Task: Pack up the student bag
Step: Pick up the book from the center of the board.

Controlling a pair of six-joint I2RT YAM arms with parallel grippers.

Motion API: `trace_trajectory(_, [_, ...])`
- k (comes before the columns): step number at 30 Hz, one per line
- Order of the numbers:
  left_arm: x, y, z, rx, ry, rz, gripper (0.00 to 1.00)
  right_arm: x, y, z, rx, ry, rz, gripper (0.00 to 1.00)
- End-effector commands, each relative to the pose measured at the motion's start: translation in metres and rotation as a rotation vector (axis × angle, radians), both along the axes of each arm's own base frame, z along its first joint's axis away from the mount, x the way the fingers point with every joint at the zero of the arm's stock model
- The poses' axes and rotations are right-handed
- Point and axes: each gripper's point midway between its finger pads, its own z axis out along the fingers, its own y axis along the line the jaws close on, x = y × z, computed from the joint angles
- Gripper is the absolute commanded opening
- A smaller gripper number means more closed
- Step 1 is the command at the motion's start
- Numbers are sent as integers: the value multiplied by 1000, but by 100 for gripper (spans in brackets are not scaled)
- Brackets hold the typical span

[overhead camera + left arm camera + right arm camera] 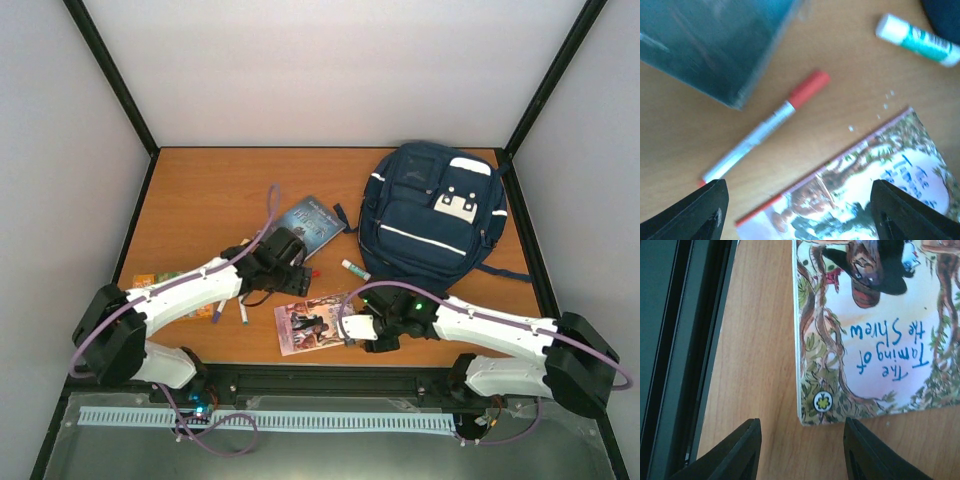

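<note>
Student bag [430,215] lies flat at the far right of the surface [200,190], front pocket up. Left claw [797,215] gapes wide above a red marker [765,127], holding nothing. Right claw [802,452] stands partly open and empty over a corner of the picture book [875,340].

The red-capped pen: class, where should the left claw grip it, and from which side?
Probably mid-barrel, coming straight down: the pen lies flat on the table, long and thin, with bare wood either side for the left claw.
</note>
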Motion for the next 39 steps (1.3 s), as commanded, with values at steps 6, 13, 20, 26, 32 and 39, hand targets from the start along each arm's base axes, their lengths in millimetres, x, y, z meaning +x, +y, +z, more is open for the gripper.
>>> trace_trajectory(6, [-41, -23, -48, -128, 216, -79, 85, 0, 37, -5, 12, -55, 131, 43])
trace_trajectory(13, [-41, -16, -68, -71, 240, -71, 88, 4, 26, -32, -67, -71, 122, 36])
trace_trajectory(20, [-47, -18, -86, -71, 280, -84, 85, 19, 8, -48, -135, -162, 85, 30])
trace_trajectory(26, [-64, -28, -85, -155, 335, -142, 80, 44, -7, -49, -157, -221, 15, 27])
trace_trajectory(32, [-83, -37, -76, -277, 395, -155, 75, 92, -26, -43, -182, -311, -108, 27])
trace_trajectory(39, [-98, -42, -63, -375, 416, -157, 70, 118, -47, -25, -183, -306, -211, 30])
